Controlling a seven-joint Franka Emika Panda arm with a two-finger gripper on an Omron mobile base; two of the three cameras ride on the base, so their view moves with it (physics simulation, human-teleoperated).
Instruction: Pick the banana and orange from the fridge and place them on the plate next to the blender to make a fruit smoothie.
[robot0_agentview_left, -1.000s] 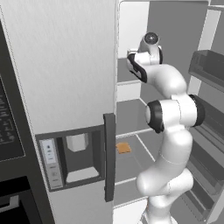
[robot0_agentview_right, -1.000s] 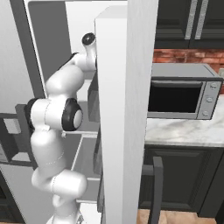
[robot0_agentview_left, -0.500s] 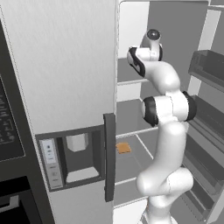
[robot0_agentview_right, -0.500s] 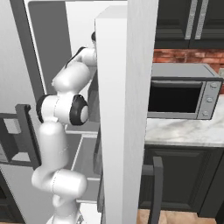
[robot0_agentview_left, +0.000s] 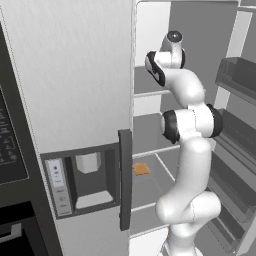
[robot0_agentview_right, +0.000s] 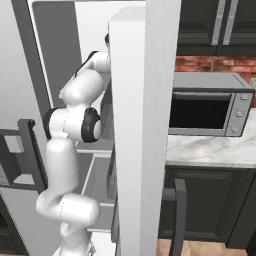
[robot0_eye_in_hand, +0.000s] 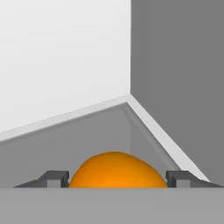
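Left base view: arm reached into open fridge (robot0_agentview_left: 75, 90), wrist at upper centre of frame, over upper shelf; flat tan square (robot0_agentview_left: 141, 169) seen on lower shelf.

Right base view: hand hidden behind fridge door.

Hand view: orange (robot0_eye_in_hand: 117, 170) seen at bottom centre, centred between two fingertips (robot0_eye_in_hand: 54, 178) of jaws (robot0_eye_in_hand: 117, 179). Jaws spread either side of orange; contact not discernible. Orange round, no long axis. Shelf corner seen beyond.

Orange (robot0_eye_in_hand: 117, 170): bottom centre of hand view, between the gripper (robot0_eye_in_hand: 117, 178) fingertips, on a fridge (robot0_agentview_left: 75, 100) shelf near its back corner. Square slab (robot0_agentview_left: 141, 169): centre of left base view, on a lower shelf.
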